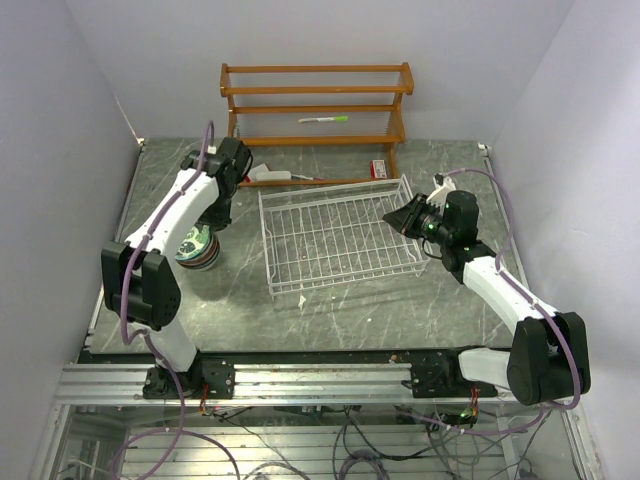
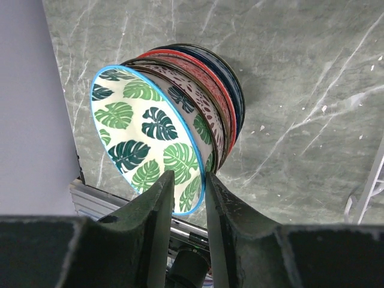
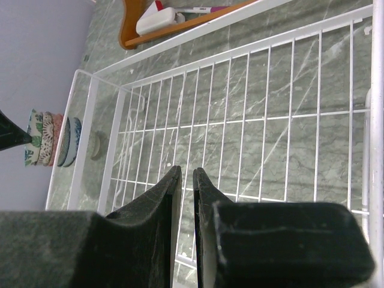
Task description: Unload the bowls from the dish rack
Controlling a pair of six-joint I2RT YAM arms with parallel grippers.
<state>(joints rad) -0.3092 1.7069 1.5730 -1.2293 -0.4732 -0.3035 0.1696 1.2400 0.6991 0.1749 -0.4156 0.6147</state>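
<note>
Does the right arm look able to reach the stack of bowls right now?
Probably not: the stack of bowls sits across the whole dish rack from the right fingers, with the left arm over it.

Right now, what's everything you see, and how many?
patterned ceramic bowls: one stack, at least five, green-leaf, cream, red, blue; table's left
white wire dish rack: one, white, centre, no bowls inside
brown wooden shelf: one, brown, back wall
green pen: one, green, on shelf
small red box: one, red, behind rack
white object: one, white, behind rack
grey marble table: one, grey, underneath
left gripper: one, black, open, astride bowl rim
right gripper: one, black, slightly open, above rack
</note>
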